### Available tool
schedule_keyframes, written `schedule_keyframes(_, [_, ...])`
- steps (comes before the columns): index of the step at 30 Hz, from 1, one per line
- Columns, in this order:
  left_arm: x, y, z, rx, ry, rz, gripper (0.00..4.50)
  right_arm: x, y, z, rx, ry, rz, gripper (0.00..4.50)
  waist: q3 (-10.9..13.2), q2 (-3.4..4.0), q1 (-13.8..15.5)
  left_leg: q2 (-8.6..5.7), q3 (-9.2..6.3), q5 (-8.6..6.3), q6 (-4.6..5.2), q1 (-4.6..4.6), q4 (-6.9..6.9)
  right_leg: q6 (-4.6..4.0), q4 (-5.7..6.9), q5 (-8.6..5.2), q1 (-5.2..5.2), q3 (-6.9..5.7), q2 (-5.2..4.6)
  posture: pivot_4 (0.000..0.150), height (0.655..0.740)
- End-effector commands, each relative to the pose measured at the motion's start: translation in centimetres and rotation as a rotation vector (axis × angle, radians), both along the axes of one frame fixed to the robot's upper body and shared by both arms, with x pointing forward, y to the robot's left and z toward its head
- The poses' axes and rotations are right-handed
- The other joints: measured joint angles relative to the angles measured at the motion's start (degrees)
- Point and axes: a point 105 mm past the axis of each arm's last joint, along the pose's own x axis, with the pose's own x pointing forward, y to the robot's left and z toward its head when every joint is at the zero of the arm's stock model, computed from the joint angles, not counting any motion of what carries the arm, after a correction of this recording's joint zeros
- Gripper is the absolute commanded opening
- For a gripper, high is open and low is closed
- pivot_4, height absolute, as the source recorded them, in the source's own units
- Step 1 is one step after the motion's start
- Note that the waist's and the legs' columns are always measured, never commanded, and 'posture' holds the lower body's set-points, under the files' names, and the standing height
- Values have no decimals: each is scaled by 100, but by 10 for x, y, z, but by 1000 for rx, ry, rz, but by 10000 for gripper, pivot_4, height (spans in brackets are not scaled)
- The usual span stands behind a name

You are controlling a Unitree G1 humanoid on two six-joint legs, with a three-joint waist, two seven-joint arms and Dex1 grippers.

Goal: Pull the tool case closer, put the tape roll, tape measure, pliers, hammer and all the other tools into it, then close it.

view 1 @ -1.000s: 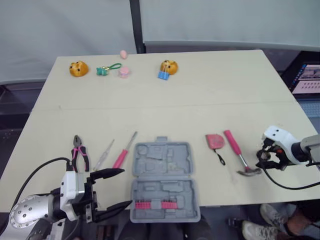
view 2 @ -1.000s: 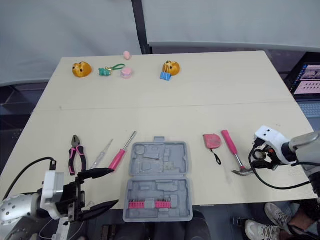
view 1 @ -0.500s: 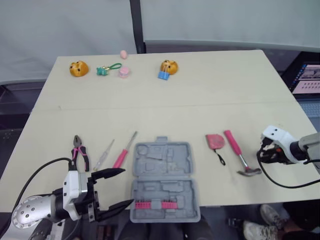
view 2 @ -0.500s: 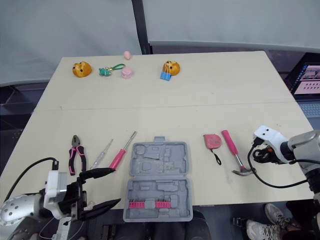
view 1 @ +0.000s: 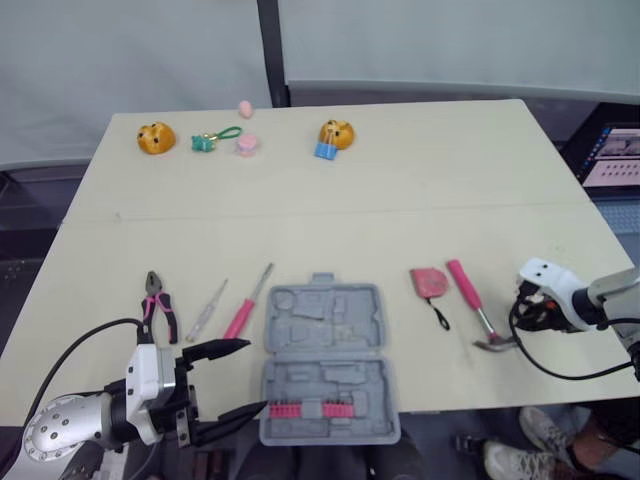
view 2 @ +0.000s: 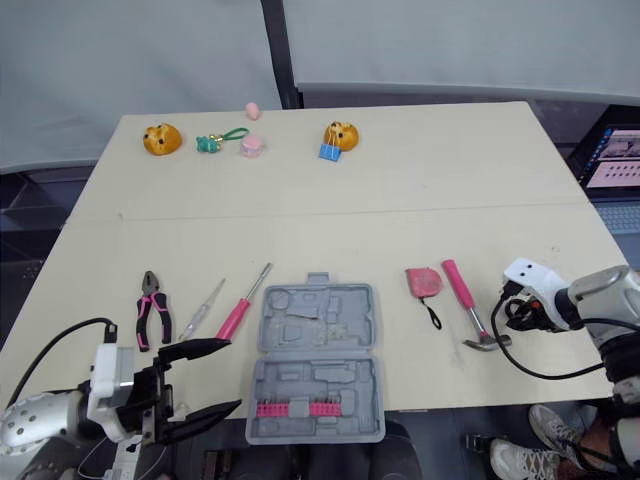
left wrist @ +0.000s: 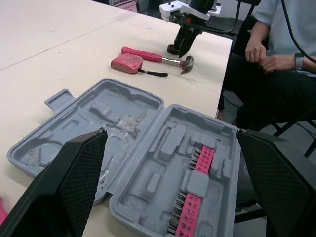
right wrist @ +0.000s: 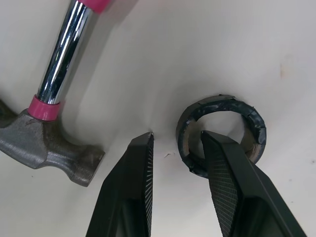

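The grey tool case (view 1: pixel 325 365) lies open at the table's front edge, with a pink bit strip (left wrist: pixel 195 202) in its near half. Left of it lie pliers (view 1: pixel 160 305), a clear screwdriver (view 1: pixel 207 310) and a pink screwdriver (view 1: pixel 247 305). To its right are a pink tape measure (view 1: pixel 430 282) and a pink-handled hammer (view 1: pixel 475 315). My left gripper (view 1: pixel 240 378) is open, low beside the case's left front corner. My right gripper (right wrist: pixel 177 140) is open, beside the hammer head. One finger is inside the dark tape roll (right wrist: pixel 219 131) and the other outside its wall.
Small toys line the far edge: two orange figures (view 1: pixel 156 136), a green keyring (view 1: pixel 212 139), pink pieces (view 1: pixel 247 145). A person (left wrist: pixel 276 59) sits at the table's right side, and a laptop (view 1: pixel 610 155) stands at the right.
My right gripper has dropped lower by the hammer head and its fingers have drawn closer together. My left gripper has sunk slightly toward the front edge.
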Motion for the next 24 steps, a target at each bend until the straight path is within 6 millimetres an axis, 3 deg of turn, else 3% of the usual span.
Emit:
schedule_keyframes(1, [-3, -3, 8, 2, -39, -14, 45000, 3, -3, 3, -15, -17, -9, 16342, 0, 0, -7, 0, 0, 0, 0, 0, 1, 1, 0, 0, 1, 1, 0, 1500, 7121])
schedule_keyframes(3, [-3, -3, 8, 1, -39, -15, 45000, 3, -3, 3, -14, -18, -9, 16342, 0, 0, -5, 0, 0, 0, 0, 0, 2, 1, 1, 1, 1, 0, 0, 1500, 7121])
schedule_keyframes(6, [-2, -4, 9, -5, -40, -12, 45000, 3, -3, 3, -11, -23, -9, 7626, 0, 0, -5, 0, 0, 1, -1, 1, 3, 2, 2, 1, 2, 0, 0, 1500, 7121])
schedule_keyframes(7, [-2, -4, 9, -11, -40, -9, 45000, 3, -3, 4, -11, -24, -9, 2130, 0, 0, -4, 0, 0, 1, -1, 1, 4, 2, 2, 2, 2, 1, 0, 1500, 7121])
schedule_keyframes(8, [-1, -4, 10, -18, -40, -3, 45000, 4, -3, 4, -11, -24, -9, 311, 0, 0, -2, 0, 0, 1, -1, 1, 4, 3, 2, 2, 2, 1, 0, 1500, 7121])
schedule_keyframes(16, [0, -1, 11, -44, -37, 12, 45000, 2, -3, 5, -13, -26, -4, 311, 0, 0, -3, 0, 0, 1, -1, 1, 4, 2, 2, 2, 2, 1, 0, 1500, 7121])
schedule_keyframes(19, [2, 2, 15, -58, -42, 20, 45000, 1, 2, 14, -11, -43, 14, 311, 0, 0, -1, 0, 0, 1, -1, 1, 4, 2, 2, 2, 2, 1, 0, 1500, 7121])
schedule_keyframes(21, [4, 4, 17, -68, -47, 24, 45000, -2, 10, 26, -8, -56, 51, 311, 4, 8, 5, 1, -2, 1, -1, 0, 4, 2, 2, 2, 0, -1, 1, 1500, 7121])
schedule_keyframes(24, [6, 10, 20, -72, -52, 31, 45000, -11, 37, 49, 35, -82, 132, 311, 14, 26, 9, 0, -2, 0, -1, -6, 4, 2, 1, 2, -4, -1, -1, 1500, 7121])
